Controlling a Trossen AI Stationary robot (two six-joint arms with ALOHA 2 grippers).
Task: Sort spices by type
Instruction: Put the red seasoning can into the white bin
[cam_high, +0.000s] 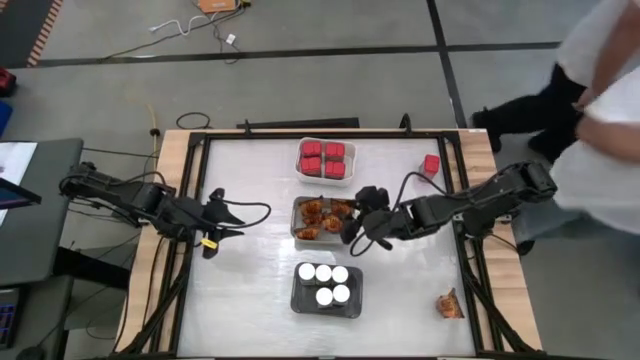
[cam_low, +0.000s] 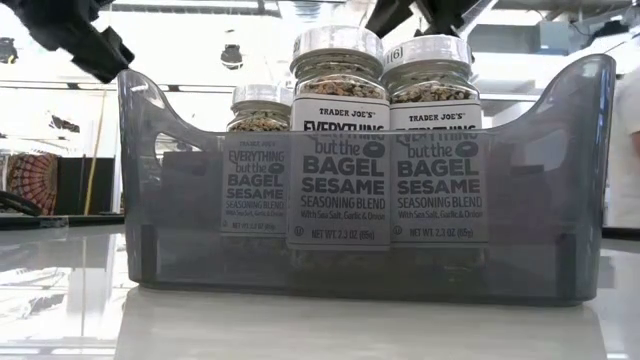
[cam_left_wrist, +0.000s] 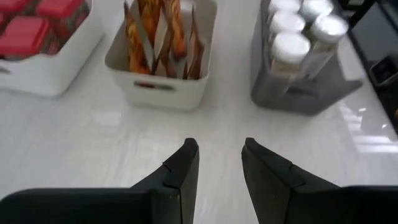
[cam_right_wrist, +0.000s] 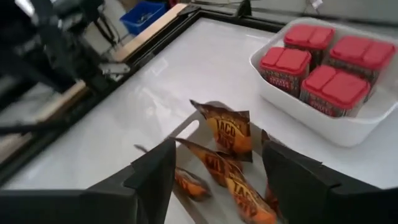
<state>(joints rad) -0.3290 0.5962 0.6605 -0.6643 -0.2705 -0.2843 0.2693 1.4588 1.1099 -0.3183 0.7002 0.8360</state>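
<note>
Three trays stand in a row down the table's middle. The far white tray (cam_high: 325, 160) holds red boxy containers (cam_right_wrist: 311, 65). The middle pale tray (cam_high: 298, 222) holds orange-brown packets (cam_right_wrist: 227, 134) standing on edge. The near dark grey tray (cam_high: 326, 290) holds white-lidded jars (cam_low: 338, 130). One red container (cam_high: 431, 164) stands loose near the far right. One packet (cam_high: 450, 304) lies loose near the right front. My right gripper (cam_right_wrist: 214, 149) hangs open over the middle tray's right end, its fingers either side of the packets. My left gripper (cam_left_wrist: 219, 149) waits open and empty at the table's left, pointing toward the trays.
A person in a white top (cam_high: 605, 90) stands beyond the table's far right corner. Bare white tabletop (cam_high: 250, 290) lies left of the trays and between them and my left gripper (cam_high: 215, 215). The table's wooden frame (cam_high: 165, 200) borders both sides.
</note>
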